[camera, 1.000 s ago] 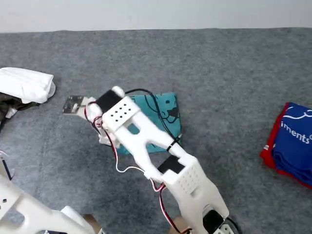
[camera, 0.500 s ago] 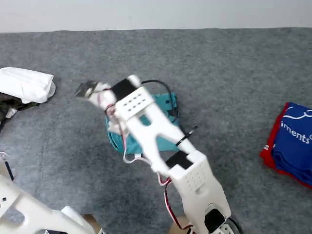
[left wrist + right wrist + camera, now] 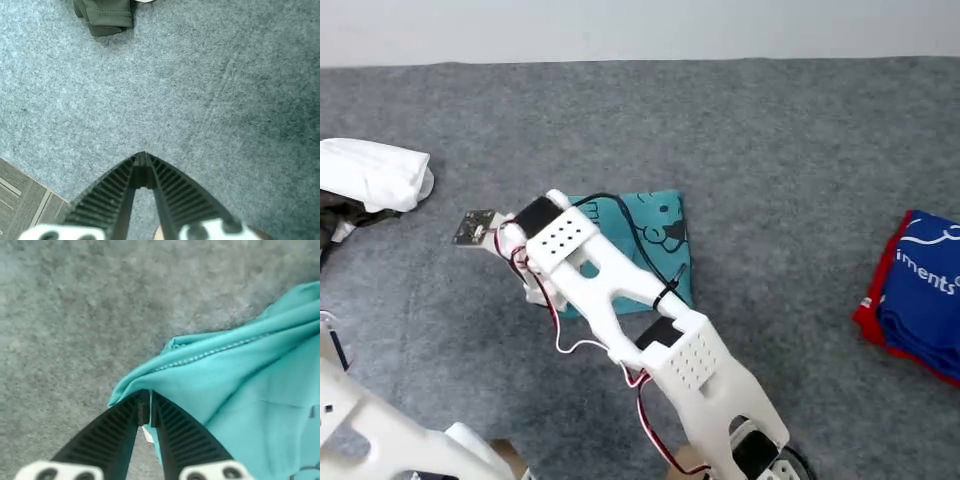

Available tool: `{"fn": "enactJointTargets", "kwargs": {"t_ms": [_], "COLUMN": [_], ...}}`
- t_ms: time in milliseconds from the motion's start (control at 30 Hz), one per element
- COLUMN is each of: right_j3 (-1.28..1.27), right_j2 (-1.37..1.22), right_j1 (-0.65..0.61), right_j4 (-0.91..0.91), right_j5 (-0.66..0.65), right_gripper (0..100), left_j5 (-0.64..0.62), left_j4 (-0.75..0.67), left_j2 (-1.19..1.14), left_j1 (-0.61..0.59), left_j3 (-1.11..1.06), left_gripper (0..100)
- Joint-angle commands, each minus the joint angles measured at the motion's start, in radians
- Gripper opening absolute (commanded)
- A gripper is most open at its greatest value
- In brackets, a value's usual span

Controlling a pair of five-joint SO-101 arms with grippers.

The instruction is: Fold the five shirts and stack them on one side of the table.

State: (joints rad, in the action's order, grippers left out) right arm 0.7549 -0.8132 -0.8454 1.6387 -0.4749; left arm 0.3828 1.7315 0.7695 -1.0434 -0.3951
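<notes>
Near-left mat edge: the grey mat [image 3: 210, 90] is ending at a diagonal border in the left wrist view, with wood-patterned floor [image 3: 20, 197] showing past it
Far edge: the mat is running up to a pale wall [image 3: 640, 28] along the top of the high view
Open room, right: a wide bare stretch of mat is lying between the teal shirt [image 3: 665, 232] and the pile at the right rim
Open room, far: a bare band of mat is running along the wall behind every garment
Open room, left: a narrower bare strip is separating the teal shirt from the garments at the left rim
Right gripper [image 3: 145, 396]: its jaws are closing tip to tip on the folded hem of the teal shirt [image 3: 240, 390], pinching the corner that is pointing toward the left pile, with bare mat just beyond
Right arm [image 3: 620, 290]: it is stretching from the near edge across the teal shirt, covering the shirt's near-left part
Left gripper [image 3: 145, 159]: its jaws are pressing together with nothing between them, hanging over bare mat
Left arm [image 3: 370, 430]: it is sitting at the near-left corner, well apart from the teal shirt
Teal shirt: one, lying folded near the middle of the mat
White shirt [image 3: 375, 172]: one, lying folded at the left rim
Olive garment [image 3: 105, 17]: one, lying bunched just beside and partly under the white shirt
Blue shirt [image 3: 925, 295]: one, lying on top of the red one at the right rim
Red shirt [image 3: 871, 305]: one, peeking out beneath the blue shirt
Garments counted: five
Arms counted: two
</notes>
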Motion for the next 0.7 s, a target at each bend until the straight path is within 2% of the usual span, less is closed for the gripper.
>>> {"fn": "enactJointTargets", "kwargs": {"t_ms": [0,167,367,500,667], "right_j3": [0.025,0.025,0.023,0.023,0.023], "right_j2": [0.162,0.226,0.125,0.044,-0.021], "right_j1": [0.044,0.166,0.326,0.375,0.374], "right_j4": [-0.005,-0.01,-0.019,-0.053,-0.082], "right_j5": [-0.006,-0.017,-0.104,-0.114,-0.114], "right_gripper": [0.9,0.9,0.9,0.9,0.9], "left_j5": [0.0,0.0,0.0,0.0,0.0], "left_j4": [-0.012,-0.014,-0.014,-0.014,-0.014], "left_j2": [0.021,0.021,0.021,0.021,0.021], "left_j1": [-0.003,0.005,0.005,0.005,0.005], "left_j3": [0.005,0.005,0.005,0.005,0.005], "left_gripper": [0,0,0,0,0]}}
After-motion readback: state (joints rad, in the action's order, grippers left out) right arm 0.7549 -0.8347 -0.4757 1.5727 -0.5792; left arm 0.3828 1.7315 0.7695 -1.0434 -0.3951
